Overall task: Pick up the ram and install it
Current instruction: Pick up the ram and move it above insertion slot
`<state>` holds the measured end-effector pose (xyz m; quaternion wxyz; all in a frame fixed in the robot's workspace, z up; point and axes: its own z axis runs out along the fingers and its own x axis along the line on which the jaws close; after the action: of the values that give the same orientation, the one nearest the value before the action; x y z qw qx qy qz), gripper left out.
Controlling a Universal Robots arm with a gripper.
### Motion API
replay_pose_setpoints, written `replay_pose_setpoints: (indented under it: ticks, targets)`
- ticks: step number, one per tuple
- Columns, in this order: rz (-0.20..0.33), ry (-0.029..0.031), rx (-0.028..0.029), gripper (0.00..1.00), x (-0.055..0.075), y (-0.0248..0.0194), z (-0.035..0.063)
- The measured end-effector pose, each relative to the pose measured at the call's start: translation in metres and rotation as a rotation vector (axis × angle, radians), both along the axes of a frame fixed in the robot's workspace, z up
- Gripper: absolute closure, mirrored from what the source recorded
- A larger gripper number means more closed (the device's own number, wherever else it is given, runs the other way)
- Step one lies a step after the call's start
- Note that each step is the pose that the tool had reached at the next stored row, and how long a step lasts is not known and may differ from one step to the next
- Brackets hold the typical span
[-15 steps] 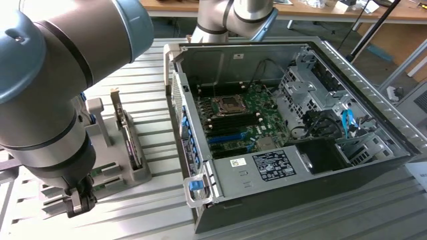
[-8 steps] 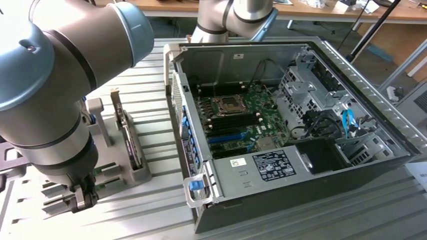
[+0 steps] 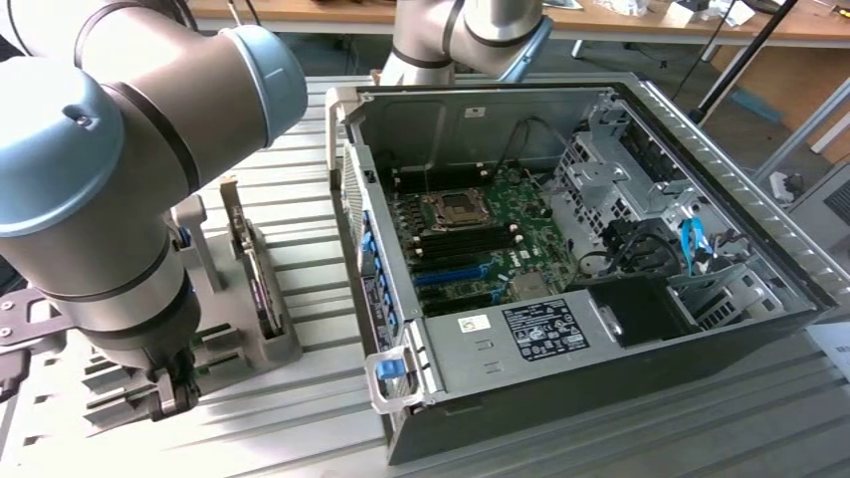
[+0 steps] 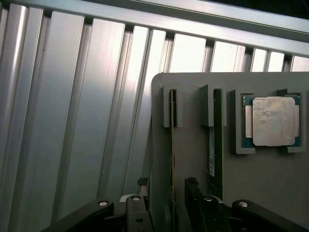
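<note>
The end effector [image 4: 166,186], part open, straddles the ram [image 4: 172,130], which stands on edge in a holder [image 4: 193,145] slot, easy to grasp.

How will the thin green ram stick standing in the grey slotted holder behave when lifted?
Likely stiff and light: the thin green ram stick is a narrow flat board. It probably slides straight out of the grey slotted holder, binding if tilted. Its thin exposed edge suggests fragility.

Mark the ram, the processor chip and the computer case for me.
ram [image 4: 172,145]: wrist view, thin edge standing in its slot.
processor chip [image 4: 269,121]: wrist view, middle of silver lid.
computer case [image 3: 598,408]: exterior view, dark near wall.
</note>
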<state>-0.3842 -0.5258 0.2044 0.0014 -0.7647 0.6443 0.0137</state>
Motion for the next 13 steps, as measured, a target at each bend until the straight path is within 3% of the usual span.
replay_pose_setpoints:
  ticks: [13]
  targets:
    - [0.0, -0.0003, 0.0, 0.58, -0.011, 0.0027, -0.0035]
